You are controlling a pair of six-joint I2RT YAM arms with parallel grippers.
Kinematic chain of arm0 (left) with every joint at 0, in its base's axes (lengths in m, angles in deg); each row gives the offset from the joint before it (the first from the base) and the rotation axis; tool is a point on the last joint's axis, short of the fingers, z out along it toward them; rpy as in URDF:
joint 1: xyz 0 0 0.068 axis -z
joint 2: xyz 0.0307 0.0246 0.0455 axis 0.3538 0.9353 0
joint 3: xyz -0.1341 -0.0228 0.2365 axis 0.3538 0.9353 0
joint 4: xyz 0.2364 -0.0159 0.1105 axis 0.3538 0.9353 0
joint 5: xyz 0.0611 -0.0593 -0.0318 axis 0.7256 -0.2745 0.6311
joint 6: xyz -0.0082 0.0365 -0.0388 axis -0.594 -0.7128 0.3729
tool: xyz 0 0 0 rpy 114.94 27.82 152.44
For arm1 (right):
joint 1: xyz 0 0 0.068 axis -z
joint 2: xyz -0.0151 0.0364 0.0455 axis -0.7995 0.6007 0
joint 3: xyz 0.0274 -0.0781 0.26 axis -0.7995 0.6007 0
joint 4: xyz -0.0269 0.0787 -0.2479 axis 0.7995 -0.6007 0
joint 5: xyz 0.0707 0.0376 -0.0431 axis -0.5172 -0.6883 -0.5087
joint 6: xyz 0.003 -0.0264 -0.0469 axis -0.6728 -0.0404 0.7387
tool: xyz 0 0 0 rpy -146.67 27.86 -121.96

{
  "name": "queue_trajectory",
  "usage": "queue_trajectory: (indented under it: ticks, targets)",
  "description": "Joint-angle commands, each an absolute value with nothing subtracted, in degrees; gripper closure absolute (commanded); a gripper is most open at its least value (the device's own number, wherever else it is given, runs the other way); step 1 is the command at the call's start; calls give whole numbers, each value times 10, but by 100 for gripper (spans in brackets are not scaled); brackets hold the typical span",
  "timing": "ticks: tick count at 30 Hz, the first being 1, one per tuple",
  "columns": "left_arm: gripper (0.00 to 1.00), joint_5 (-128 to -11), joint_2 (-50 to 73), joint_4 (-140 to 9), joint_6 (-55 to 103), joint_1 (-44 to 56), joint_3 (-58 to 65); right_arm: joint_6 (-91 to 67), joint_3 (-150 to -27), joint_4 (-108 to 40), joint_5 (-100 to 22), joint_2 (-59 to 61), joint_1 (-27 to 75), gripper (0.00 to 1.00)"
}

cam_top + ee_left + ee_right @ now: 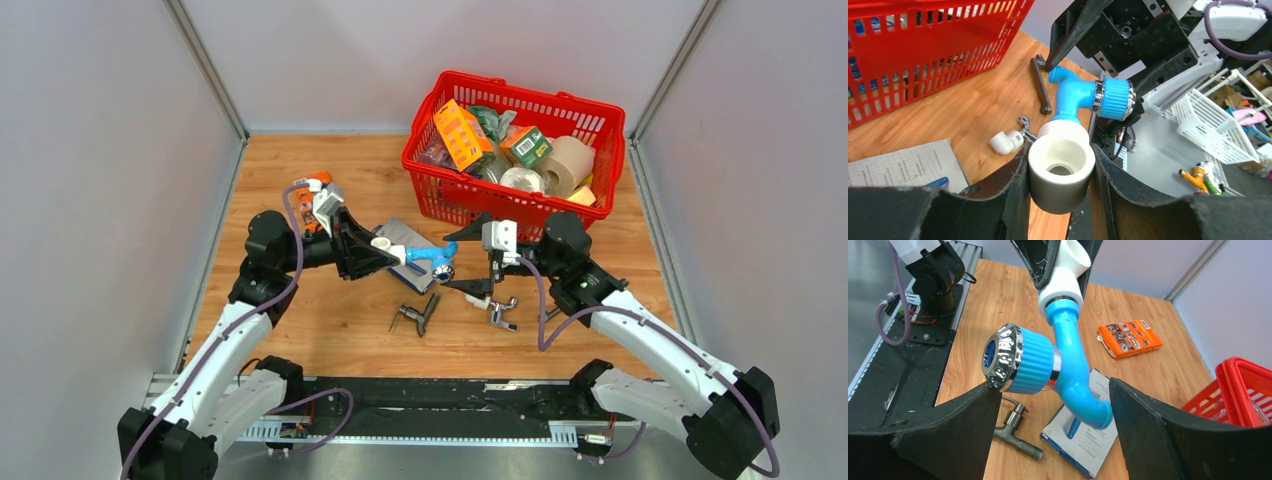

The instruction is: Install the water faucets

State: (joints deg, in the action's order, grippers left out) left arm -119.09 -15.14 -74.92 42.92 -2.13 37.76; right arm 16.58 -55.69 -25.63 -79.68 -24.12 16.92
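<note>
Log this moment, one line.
left gripper: shut on white fitting of blue faucet | right gripper: open, fingers straddling faucet | faucet: off table

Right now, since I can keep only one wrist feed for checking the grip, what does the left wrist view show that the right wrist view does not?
Only the left wrist view: the chrome tap's white elbow on the table, and the open bore of the white end fitting.
Only the right wrist view: the orange packet, and the right fingers spread wide, gripping nothing.
Both: the light-blue faucet clamped at its white end by the left fingers, the dark grey tap, the booklet and the red basket.
</note>
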Motion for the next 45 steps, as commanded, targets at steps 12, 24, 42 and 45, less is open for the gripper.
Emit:
queue_trajectory:
  ticks: [12, 24, 42, 45]
  targets:
    - [100, -1270, -167, -694, 296, -18, 325, -40, -627, -119, -900, -147, 159, 54]
    - [100, -1294, -244, -704, 151, -16, 352, -322, -729, -229, -772, -8, 209, 53]
    - [100, -1069, -213, -957, 516, -24, 456, 62, -530, -101, -815, -251, 200, 0]
    - [100, -1085, -194, -1030, 581, -24, 462, 100, -512, -96, -810, -249, 183, 0]
